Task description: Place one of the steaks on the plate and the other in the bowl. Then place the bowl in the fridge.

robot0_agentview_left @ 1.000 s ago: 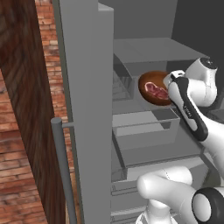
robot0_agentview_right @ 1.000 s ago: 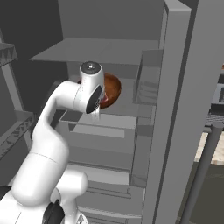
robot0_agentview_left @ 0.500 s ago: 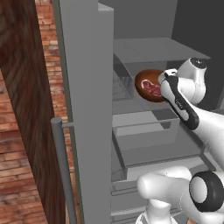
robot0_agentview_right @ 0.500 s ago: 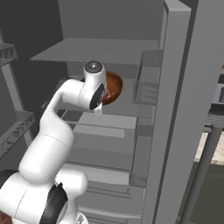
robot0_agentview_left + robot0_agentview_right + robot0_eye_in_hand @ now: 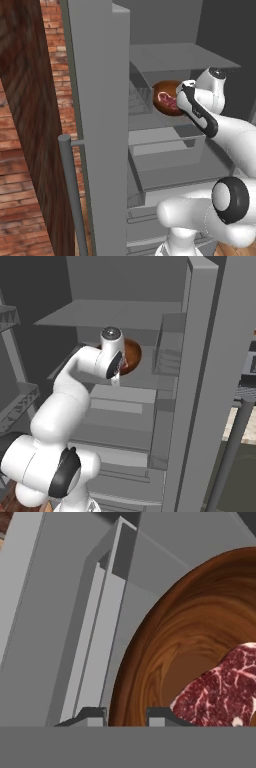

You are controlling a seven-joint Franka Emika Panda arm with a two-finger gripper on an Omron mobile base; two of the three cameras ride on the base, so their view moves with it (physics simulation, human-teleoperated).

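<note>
Left base view: one reddish-brown bowl (image 5: 167,98) is held up inside the open fridge (image 5: 165,60), above a grey shelf and under the flat shelf higher up. One steak (image 5: 168,101) lies in it, red-pink with pale marbling. The tool (image 5: 183,95) meets the bowl at its right rim, at the end of the white arm (image 5: 225,135) that rises from the lower right. One fridge door (image 5: 97,125) stands open at the left, edge-on, with one long vertical handle (image 5: 70,195) in front of it; a brick wall (image 5: 45,150) lies behind.

Right base view: the same one bowl (image 5: 131,356) shows as a brown curve behind the arm's wrist, inside the fridge (image 5: 130,311), near the door bins at the right. The other fridge door (image 5: 200,381) stands open at the right.

Hand view: the bowl (image 5: 175,642) is close, its wood-grained inside facing the camera, with the one steak (image 5: 220,687) low at the right. The tool (image 5: 126,717) is clenched on the bowl's rim, one dark tip outside the wall and one inside.
</note>
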